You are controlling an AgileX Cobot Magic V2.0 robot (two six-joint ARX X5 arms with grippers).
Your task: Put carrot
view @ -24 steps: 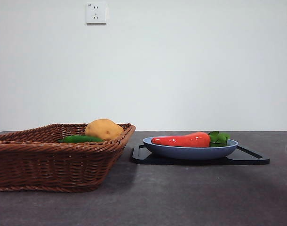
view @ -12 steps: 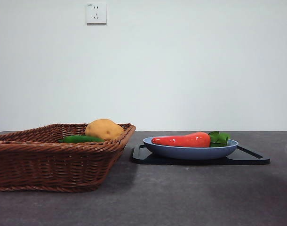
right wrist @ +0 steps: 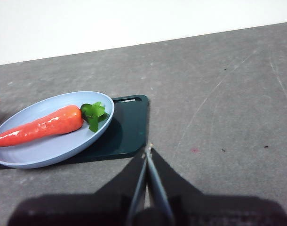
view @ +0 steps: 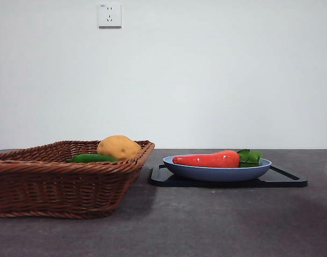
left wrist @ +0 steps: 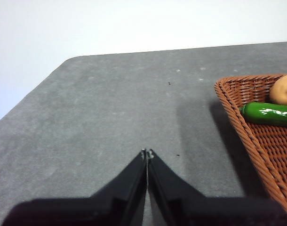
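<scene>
left gripper [left wrist: 147, 152] jaws closed, right gripper [right wrist: 148, 149] jaws closed

Even, bright overhead light; soft shadows beside basket [view: 61, 176] and under plate [right wrist: 49, 136]. Glare spots on carrot [view: 206, 159]. Sharp focus, white wall overexposed.

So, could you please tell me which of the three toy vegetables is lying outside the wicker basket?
The carrot: it lies alone on the blue plate, while the potato and the green vegetable sit together in the basket.
</scene>
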